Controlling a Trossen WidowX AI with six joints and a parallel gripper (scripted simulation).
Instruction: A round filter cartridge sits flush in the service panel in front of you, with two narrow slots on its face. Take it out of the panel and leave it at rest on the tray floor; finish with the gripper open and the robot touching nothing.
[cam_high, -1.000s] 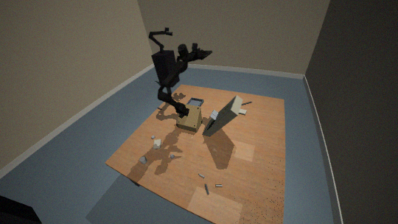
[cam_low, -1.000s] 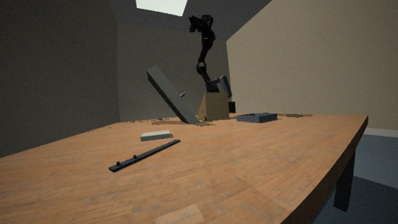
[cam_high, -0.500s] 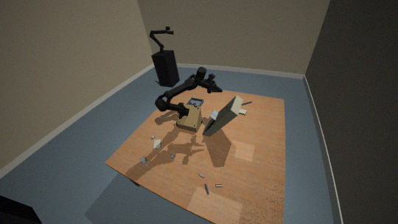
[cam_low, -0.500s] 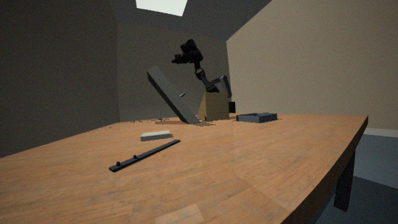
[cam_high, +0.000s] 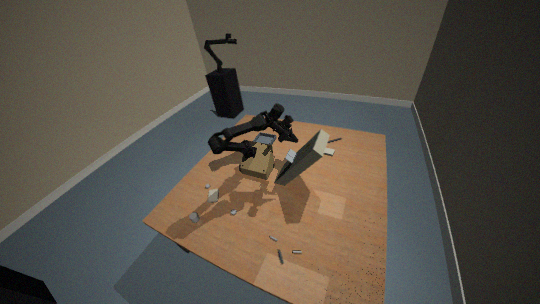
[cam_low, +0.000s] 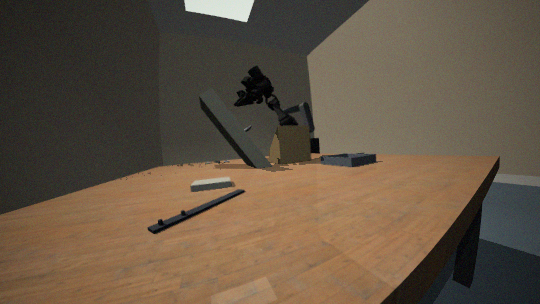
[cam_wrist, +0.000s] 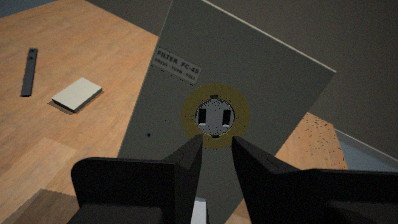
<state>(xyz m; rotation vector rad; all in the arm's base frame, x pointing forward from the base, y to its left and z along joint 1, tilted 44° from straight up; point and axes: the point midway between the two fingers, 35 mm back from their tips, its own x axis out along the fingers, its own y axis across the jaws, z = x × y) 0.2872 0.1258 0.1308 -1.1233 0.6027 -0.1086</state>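
The round filter cartridge (cam_wrist: 214, 117) sits in the sloping service panel (cam_wrist: 240, 55) (cam_low: 225, 120) (cam_high: 306, 156), inside a yellow ring, with its two dark slots side by side in the wrist view. Dark notches show at the top and bottom of its edge. My gripper (cam_wrist: 217, 140) (cam_high: 297, 141) (cam_low: 236, 104) is partly open with nothing between the fingers. Its tips are in front of the panel's face, apart from it, and appear just below the cartridge in the wrist view. The tray (cam_low: 350, 160) (cam_high: 265, 134) stands beside the arm's base block.
A pale block (cam_high: 329, 151) (cam_low: 212, 185) (cam_wrist: 77, 94) and a dark bar (cam_low: 197, 210) (cam_wrist: 30, 72) lie beyond the panel. A small light piece (cam_high: 291, 155) (cam_low: 247, 128) is at the panel's lower front. Several small pieces lie on the table's near side in the top view.
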